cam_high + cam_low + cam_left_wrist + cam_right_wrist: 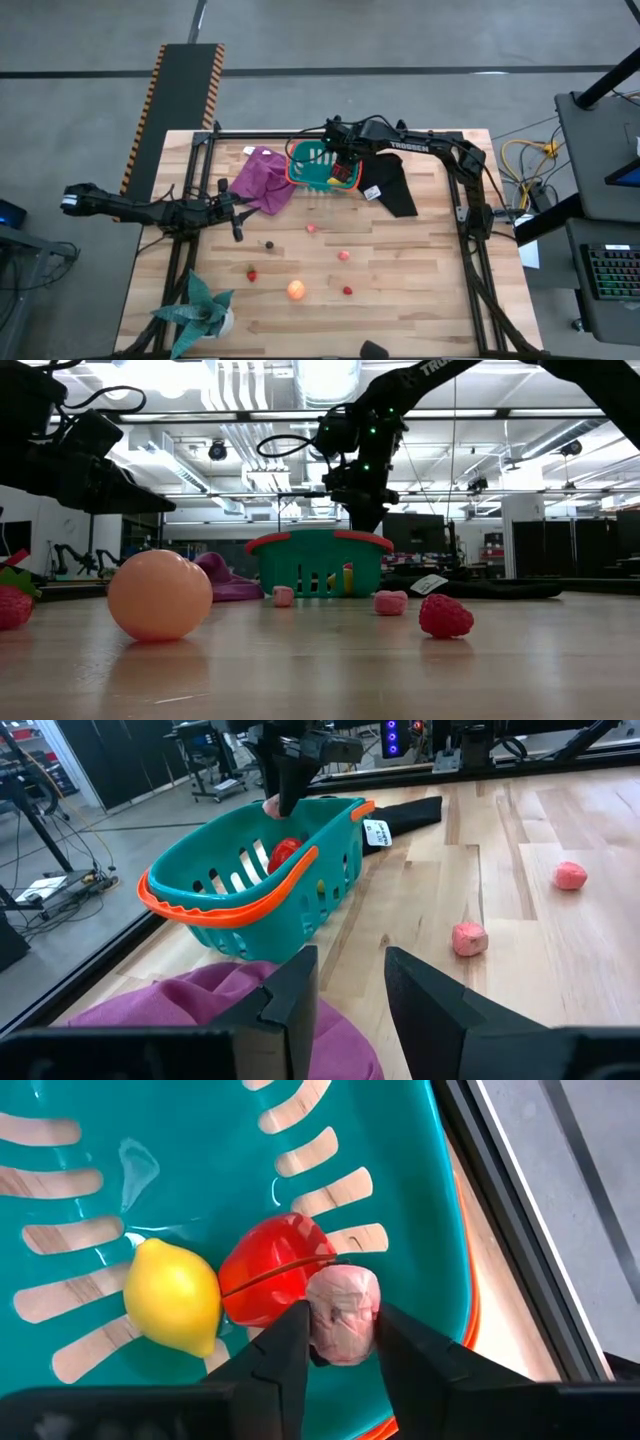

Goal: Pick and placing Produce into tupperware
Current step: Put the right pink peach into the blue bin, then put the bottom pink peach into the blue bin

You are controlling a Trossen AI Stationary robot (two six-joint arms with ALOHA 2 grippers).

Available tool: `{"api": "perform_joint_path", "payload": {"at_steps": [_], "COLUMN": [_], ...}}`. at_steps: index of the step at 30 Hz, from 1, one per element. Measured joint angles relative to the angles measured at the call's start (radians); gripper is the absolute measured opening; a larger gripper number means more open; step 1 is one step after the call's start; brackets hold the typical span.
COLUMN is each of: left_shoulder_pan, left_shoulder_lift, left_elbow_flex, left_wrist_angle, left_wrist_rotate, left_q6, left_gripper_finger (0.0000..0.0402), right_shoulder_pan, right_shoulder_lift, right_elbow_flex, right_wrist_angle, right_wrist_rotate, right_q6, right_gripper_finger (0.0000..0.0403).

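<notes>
Nearest the table-level camera sits the orange-peach ball (pixel 160 595), with a bumpy red berry-like piece (pixel 445 616) to its right and two pink pieces (pixel 390 602) farther back, all of them loose on the wooden table (pixel 420 300). Behind them stands the teal tupperware (pixel 318 560), a slotted basket with an orange rim, at the far edge of the table between a purple cloth (pixel 262 178) and a black cloth (pixel 392 186).

Right gripper (pixel 340 1342) hangs directly over the basket, its fingers clamped on a pale pink piece (pixel 343 1312). Below it, already on the basket floor, lie the yellow lemon (pixel 172 1296) and the red pepper (pixel 272 1268), touching each other. So the step in hand looks like the drop — the pink piece is carried to the container but not yet released.

Left gripper (pixel 350 982) waits low at the left side of the table beside the purple cloth, fingers a narrow way apart and empty, facing the basket.

Next, I judge, the right fingers need only part so the piece falls beside the pepper; then the arm must lift clear of the rim before reaching for the pieces scattered mid-table — the ball, the pinks, the small reds and a dark one (pixel 268 244). A green spiky plant (pixel 200 310) stands at the near left corner.
</notes>
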Motion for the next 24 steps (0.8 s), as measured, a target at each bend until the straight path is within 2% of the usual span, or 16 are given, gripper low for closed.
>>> {"api": "perform_joint_path", "payload": {"at_steps": [14, 21, 24], "left_shoulder_pan": [0.0, 0.0, 0.0], "left_shoulder_lift": [0.0, 0.001, 0.002], "left_elbow_flex": [0.0, 0.0, 0.0], "left_wrist_angle": [0.0, 0.0, 0.0], "left_wrist_rotate": [0.0, 0.0, 0.0], "left_q6": [0.0, -0.001, -0.001], "left_gripper_finger": [0.0105, 0.0105, 0.0105], "right_shoulder_pan": [0.001, 0.011, 0.032], "right_shoulder_lift": [-0.005, -0.068, -0.12], "right_elbow_flex": [0.006, -0.002, -0.019], "right_wrist_angle": [-0.01, -0.014, -0.017], "right_wrist_rotate": [-0.009, -0.174, -0.196], "right_q6": [0.001, 0.006, 0.028], "right_gripper_finger": [0.0129, 0.0126, 0.0128]}}
